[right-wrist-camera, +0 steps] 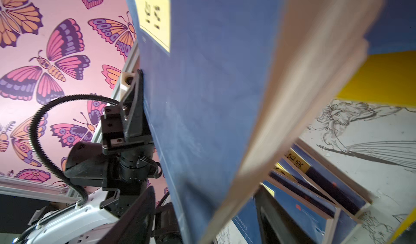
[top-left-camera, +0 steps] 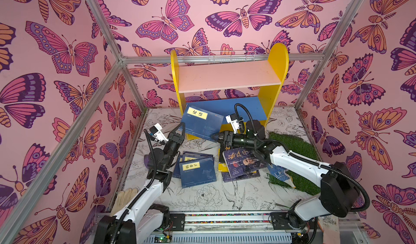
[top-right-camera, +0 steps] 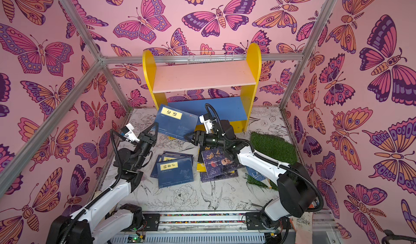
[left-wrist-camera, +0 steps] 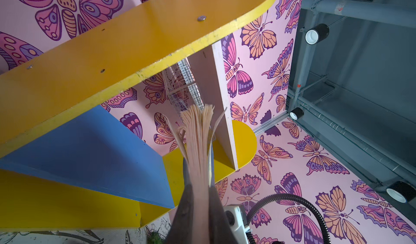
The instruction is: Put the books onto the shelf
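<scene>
1. Left gripper (top-left-camera: 181, 128) is clamped tight on the left edge of a navy book (top-left-camera: 201, 124), holding it tilted clear of the table (top-left-camera: 225, 200). In the left wrist view its pages fan out past the fingers (left-wrist-camera: 188, 209) toward the shelf.
2. The book hangs just in front of the shelf's (top-left-camera: 227, 76) blue board (top-left-camera: 216, 107), probably being lined up to go in there.
3. Right gripper (top-left-camera: 221, 137) straddles the book's lower right corner with its jaws apart and not closed on it, apparently to steady or take it.
4. Both boards are bare. A navy stack (top-left-camera: 198, 170) and a portrait pile (top-left-camera: 243, 161) lie flat on the table, waiting.
</scene>
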Tool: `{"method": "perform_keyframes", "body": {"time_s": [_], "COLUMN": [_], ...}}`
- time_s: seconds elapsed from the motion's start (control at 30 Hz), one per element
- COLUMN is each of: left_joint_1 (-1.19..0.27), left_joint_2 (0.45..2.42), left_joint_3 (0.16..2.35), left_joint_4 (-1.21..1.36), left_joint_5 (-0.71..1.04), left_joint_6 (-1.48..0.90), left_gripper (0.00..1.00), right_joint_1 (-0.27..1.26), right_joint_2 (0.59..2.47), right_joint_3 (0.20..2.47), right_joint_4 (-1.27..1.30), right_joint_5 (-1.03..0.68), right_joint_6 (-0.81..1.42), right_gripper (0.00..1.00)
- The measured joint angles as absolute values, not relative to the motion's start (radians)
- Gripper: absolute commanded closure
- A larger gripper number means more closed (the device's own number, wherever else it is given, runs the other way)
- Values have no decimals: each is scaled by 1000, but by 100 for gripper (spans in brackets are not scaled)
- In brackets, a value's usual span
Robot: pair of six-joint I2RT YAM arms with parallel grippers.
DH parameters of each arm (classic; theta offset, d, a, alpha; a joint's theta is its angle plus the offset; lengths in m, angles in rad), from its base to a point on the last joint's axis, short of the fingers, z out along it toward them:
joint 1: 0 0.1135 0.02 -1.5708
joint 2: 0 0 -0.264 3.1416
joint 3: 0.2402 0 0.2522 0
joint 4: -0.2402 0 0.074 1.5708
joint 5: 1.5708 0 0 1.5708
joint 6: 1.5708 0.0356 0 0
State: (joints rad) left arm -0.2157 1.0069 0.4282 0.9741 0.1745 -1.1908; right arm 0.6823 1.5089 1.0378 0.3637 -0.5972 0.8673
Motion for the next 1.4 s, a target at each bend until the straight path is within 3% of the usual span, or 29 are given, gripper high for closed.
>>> {"method": "perform_keyframes", "body": {"time_s": [0.1, 0.27, 0.3, 0.37, 0.57, 0.6, 0.77, 0.97, 1.4], "left_joint_1": [-223, -234, -236, -242, -279, -281, -282, -278, -211], "left_joint_2": [1032, 1035, 1032, 1017, 949, 937, 810, 712, 722], "left_joint_3": [428, 428, 428, 429, 421, 414, 406, 495, 508], "left_joint_4": [999, 1002, 992, 941, 676, 637, 274, -155, -401], "left_joint_5": [163, 139, 133, 108, 79, 75, -4, -130, -35], "left_joint_6": [-1186, -1153, -1141, -1110, -995, -991, -966, -942, -920], "left_gripper": [100, 100, 98, 83, 33, 29, 27, 27, 28], "right_joint_1": [682, 677, 672, 662, 605, 591, 536, 509, 501], "right_joint_2": [1523, 1541, 1542, 1542, 1542, 1542, 1554, 1697, 2016], "right_joint_3": [1050, 1053, 1053, 1047, 1014, 1014, 1058, 1299, 1693], "right_joint_4": [384, 400, 406, 438, 462, 451, 294, 58, -192], "right_joint_5": [-603, -587, -582, -587, -540, -527, -464, -439, -611], "right_joint_6": [893, 951, 971, 1018, 1101, 1099, 999, 804, 599], "right_gripper": [47, 84, 91, 100, 100, 100, 100, 100, 100]}}
